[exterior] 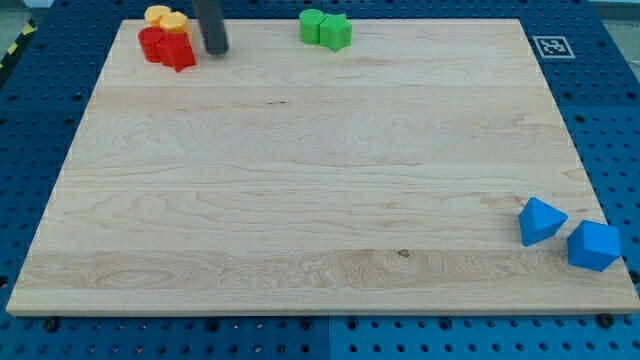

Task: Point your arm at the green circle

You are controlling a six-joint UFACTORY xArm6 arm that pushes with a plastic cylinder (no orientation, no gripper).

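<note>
The green circle [312,25] sits at the view's top, touching a green star [335,32] on its right. My tip [216,50] is at the view's top left, well to the left of the green circle. It stands just right of a cluster of red blocks [166,46] and yellow blocks [166,18], a narrow gap away from the red star.
Two blue blocks sit at the view's bottom right: a blue triangle-like block [540,220] and a blue cube-like block [593,245]. A black and white marker tag [552,46] is on the table, just right of the board's top right corner. The wooden board [320,200] lies on a blue perforated table.
</note>
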